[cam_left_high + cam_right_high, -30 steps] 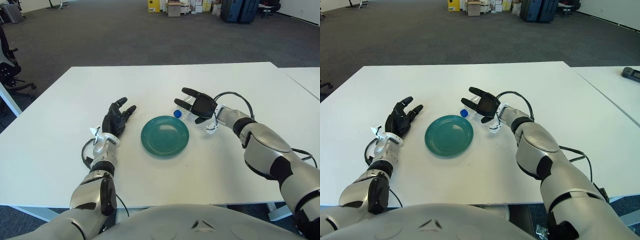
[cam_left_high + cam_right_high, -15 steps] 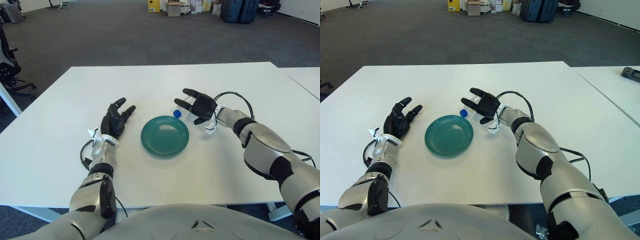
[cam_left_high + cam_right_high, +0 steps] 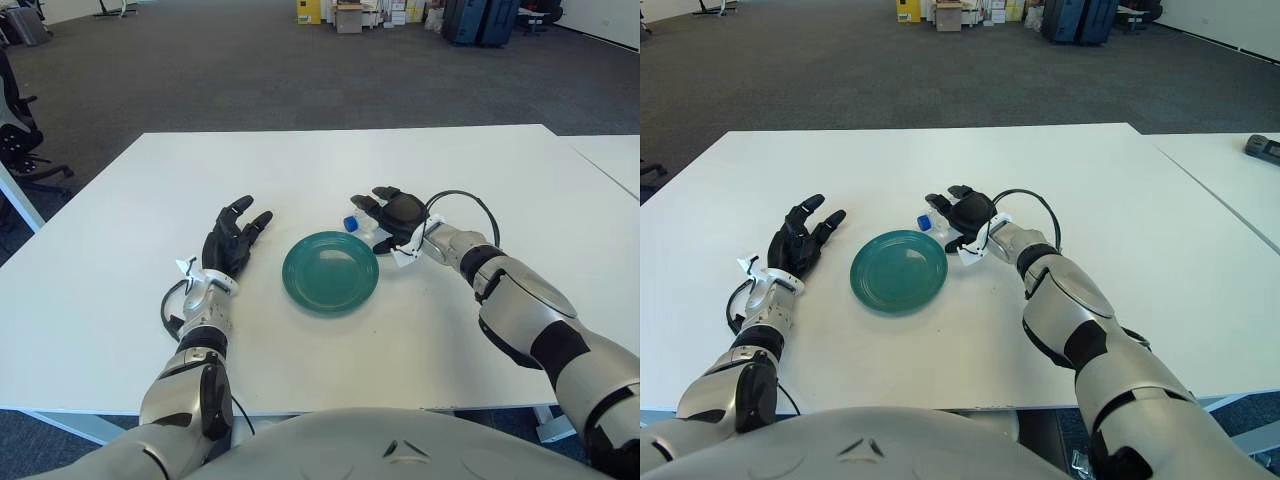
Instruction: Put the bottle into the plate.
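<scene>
A teal plate (image 3: 330, 271) lies empty on the white table (image 3: 450, 340) in front of me. A clear bottle (image 3: 361, 229) with a blue cap (image 3: 350, 223) lies on its side on the table, just past the plate's far right rim, cap pointing left. My right hand (image 3: 392, 212) hovers just over the bottle with its fingers still spread, so most of the bottle is hidden. My left hand (image 3: 232, 240) hovers above the table left of the plate, fingers spread and holding nothing.
A second white table (image 3: 610, 160) stands to the right, with a dark device (image 3: 1262, 146) on it. An office chair (image 3: 15, 130) is at the far left. Grey carpet and stacked boxes lie beyond the table.
My right hand has come down and left over the bottle, and its fingers are still spread. The bottle and cap shifted slightly left. My left hand has barely moved.
</scene>
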{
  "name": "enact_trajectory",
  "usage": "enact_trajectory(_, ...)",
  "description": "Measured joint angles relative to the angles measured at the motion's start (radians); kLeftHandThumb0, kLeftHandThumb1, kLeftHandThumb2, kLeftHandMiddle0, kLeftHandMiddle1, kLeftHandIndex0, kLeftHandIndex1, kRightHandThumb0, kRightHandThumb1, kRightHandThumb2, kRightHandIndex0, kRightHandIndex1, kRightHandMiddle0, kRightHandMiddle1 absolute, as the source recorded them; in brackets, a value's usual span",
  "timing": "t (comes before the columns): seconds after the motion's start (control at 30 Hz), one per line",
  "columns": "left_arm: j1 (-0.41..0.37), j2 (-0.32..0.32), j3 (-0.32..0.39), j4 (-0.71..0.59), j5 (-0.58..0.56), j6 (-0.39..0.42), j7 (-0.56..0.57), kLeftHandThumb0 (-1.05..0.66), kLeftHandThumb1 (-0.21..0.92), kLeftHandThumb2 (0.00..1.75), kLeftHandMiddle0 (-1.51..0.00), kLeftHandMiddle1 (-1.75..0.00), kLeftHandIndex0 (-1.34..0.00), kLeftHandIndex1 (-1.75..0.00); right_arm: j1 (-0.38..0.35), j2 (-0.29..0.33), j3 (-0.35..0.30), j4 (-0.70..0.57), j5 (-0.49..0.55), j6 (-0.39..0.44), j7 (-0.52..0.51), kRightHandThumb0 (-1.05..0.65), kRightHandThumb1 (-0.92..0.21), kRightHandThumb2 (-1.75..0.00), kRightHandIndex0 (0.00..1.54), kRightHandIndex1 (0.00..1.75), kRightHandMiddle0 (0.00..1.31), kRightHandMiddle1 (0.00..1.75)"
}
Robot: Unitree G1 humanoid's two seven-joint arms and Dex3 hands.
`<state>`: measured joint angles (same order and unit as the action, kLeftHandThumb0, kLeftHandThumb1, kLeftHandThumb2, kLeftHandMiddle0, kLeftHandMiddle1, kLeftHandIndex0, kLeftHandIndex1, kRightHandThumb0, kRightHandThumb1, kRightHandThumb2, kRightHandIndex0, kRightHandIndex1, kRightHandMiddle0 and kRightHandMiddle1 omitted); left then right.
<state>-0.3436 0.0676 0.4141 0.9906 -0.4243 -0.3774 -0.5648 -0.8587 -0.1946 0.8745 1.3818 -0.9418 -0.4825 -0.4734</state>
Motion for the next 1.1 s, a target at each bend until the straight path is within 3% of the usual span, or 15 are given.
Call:
enact_trajectory(0.33,0.004,0.000,0.001,-0.005,0.000,0.004,-0.017,-0.97,0.92,0.97,-0.52,-0.63,-0.17,-1.08,-0.002,0.009,-0.058,-0.011,0.045,-0.012,0.087,-0.69,-0.86,-0.22,0.51,0.12,0.00,0.77)
enact_trajectory(0.43,0.004,0.000,0.001,-0.006,-0.001,0.007,-0.021,-0.97,0.92,0.97,-0.52,-0.63,-0.17,-1.07,-0.002,0.010,-0.069,-0.014,0.057,-0.017,0.109,-0.66,-0.81,-0.29,0.49,0.19,0.00,0.80)
enact_trajectory(0.57,0.004,0.000,0.001,-0.007,-0.001,0.007,-0.026,-0.96,0.92,0.98,-0.53,-0.63,-0.18,-1.07,-0.005,0.011,-0.086,-0.018,0.067,-0.025,0.137,-0.62,-0.69,-0.49,0.38,0.46,0.00,0.84)
enact_trajectory(0.77,0.006,0.000,0.001,-0.009,-0.001,0.010,-0.031,-0.96,0.92,0.97,-0.53,-0.63,-0.18,-1.08,-0.012,0.013,-0.099,-0.022,0.070,-0.035,0.179,-0.56,-0.59,-0.64,0.32,0.68,0.00,0.93)
enact_trajectory(0.87,0.006,0.000,0.002,-0.010,-0.001,0.011,-0.031,-0.96,0.92,0.97,-0.53,-0.63,-0.19,-1.08,-0.014,0.014,-0.103,-0.022,0.070,-0.035,0.193,-0.52,-0.54,-0.72,0.30,0.84,0.00,1.05)
enact_trajectory(0.93,0.006,0.000,0.002,-0.012,-0.001,0.014,-0.031,-0.96,0.92,0.97,-0.53,-0.63,-0.18,-1.07,-0.015,0.015,-0.103,-0.023,0.070,-0.032,0.200,-0.48,-0.50,-0.79,0.30,1.00,0.02,1.26)
enact_trajectory(1.0,0.007,0.000,0.002,-0.014,-0.001,0.016,-0.031,-0.96,0.92,0.97,-0.53,-0.63,-0.18,-1.07,-0.015,0.018,-0.103,-0.023,0.069,-0.024,0.203,-0.45,-0.48,-0.83,0.33,1.18,0.04,1.36)
enact_trajectory(1.03,0.007,0.000,0.002,-0.014,-0.001,0.016,-0.031,-0.96,0.92,0.97,-0.53,-0.63,-0.18,-1.07,-0.015,0.020,-0.101,-0.023,0.066,-0.018,0.206,-0.15,-0.53,-0.81,0.41,1.30,0.05,1.42)
enact_trajectory(1.07,0.007,0.000,0.002,-0.014,-0.001,0.017,-0.031,-0.96,0.92,0.97,-0.53,-0.63,-0.18,-1.07,-0.015,0.021,-0.100,-0.022,0.065,-0.014,0.209,0.04,-0.55,-0.80,0.46,1.38,0.07,1.48)
enact_trajectory(1.1,0.007,0.000,0.001,-0.015,-0.001,0.017,-0.031,-0.96,0.92,0.97,-0.53,-0.63,-0.18,-1.07,-0.013,0.023,-0.097,-0.020,0.063,-0.008,0.212,0.11,-0.57,-0.79,0.48,1.41,0.09,1.50)
